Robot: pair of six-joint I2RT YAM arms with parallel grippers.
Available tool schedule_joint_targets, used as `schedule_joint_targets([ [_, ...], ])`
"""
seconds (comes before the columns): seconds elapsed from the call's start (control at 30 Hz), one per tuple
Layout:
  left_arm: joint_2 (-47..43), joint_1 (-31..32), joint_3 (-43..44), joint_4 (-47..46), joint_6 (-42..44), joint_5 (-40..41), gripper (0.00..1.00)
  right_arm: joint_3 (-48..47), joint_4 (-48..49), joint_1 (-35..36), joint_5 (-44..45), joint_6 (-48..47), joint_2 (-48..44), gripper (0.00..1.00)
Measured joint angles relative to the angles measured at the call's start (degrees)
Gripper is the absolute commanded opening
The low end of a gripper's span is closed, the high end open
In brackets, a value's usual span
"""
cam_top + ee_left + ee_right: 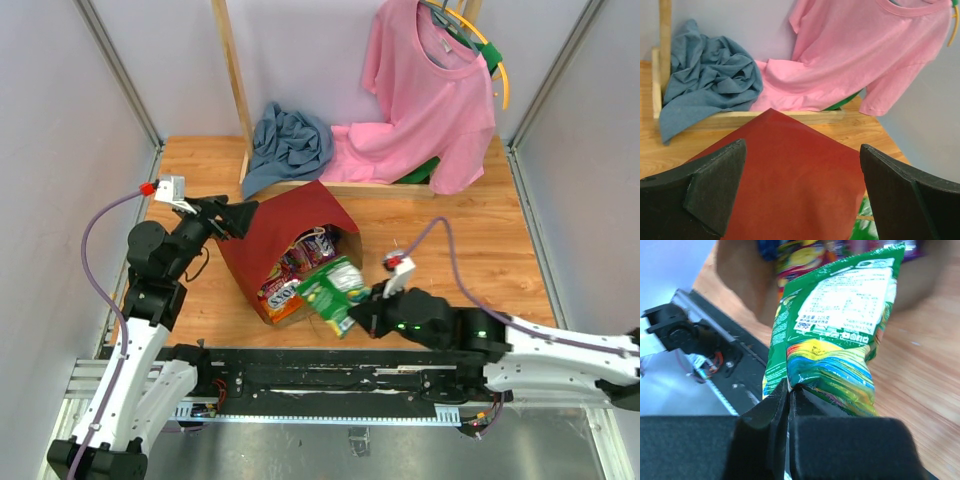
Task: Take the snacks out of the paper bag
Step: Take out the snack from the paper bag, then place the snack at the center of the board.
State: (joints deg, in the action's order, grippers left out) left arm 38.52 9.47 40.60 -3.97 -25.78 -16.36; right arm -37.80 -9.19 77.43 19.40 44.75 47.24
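The paper bag (285,225) lies on its side mid-table, dark red side up, its mouth facing the near edge with purple and orange snack packets (288,283) inside. My left gripper (243,218) is open at the bag's far left corner, its fingers in the air above the red side (795,180). My right gripper (362,315) is shut on the edge of a green-yellow packet (334,290), held just outside the bag's mouth. In the right wrist view the packet (835,335) stands up from my gripper (790,390), with the bag's opening behind it.
A wooden rack (232,70) stands at the back with a blue-grey cloth (288,142) and a pink shirt (425,90) on a hanger. The black rail (330,375) runs along the near edge.
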Motion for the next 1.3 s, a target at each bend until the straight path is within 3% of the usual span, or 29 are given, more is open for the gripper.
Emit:
schedule_joint_targets([
  [0.13, 0.1, 0.0, -0.1, 0.7, -0.5, 2.1, 1.00, -2.0, -19.1, 0.0, 7.9, 1.9, -14.0, 0.01],
  [0.27, 0.1, 0.0, -0.2, 0.6, -1.5, 3.3, 1.00, -4.4, -32.0, 0.0, 15.0, 3.7, -22.2, 0.01],
  [0.4, 0.5, 0.0, -0.5, 0.6, -2.7, 3.9, 1.00, -6.2, -36.4, 0.0, 23.4, 1.9, -20.6, 0.01],
  [0.57, 1.8, 0.0, -0.5, 0.6, -4.0, 4.1, 1.00, -10.3, -33.6, -4.4, 27.9, -6.9, -10.2, 0.01],
  [0.67, 2.1, 0.0, -0.5, 0.6, -4.8, 3.8, 1.00, -11.3, -27.1, -19.3, 16.4, -13.1, -6.6, 0.01],
  [0.8, 2.1, 0.0, -0.5, 0.7, -5.3, 3.7, 1.00, -11.5, -24.4, -46.6, 1.4, -15.7, -5.4, 0.01],
  [1.1, 2.1, 0.0, -0.5, 1.6, -4.3, 4.1, 1.00, -12.3, -26.0, -86.8, -21.7, -15.1, -2.5, 0.01],
  [1.2, 2.9, 0.0, -0.5, 1.8, -3.8, 4.2, 1.00, -12.0, -25.2, -95.8, -28.0, -12.5, 0.8, 0.01],
  [1.3, 3.9, 0.0, -0.4, 2.5, -3.4, 4.3, 1.00, -10.6, -23.6, -97.7, -30.3, -9.0, 2.3, 0.01],
])
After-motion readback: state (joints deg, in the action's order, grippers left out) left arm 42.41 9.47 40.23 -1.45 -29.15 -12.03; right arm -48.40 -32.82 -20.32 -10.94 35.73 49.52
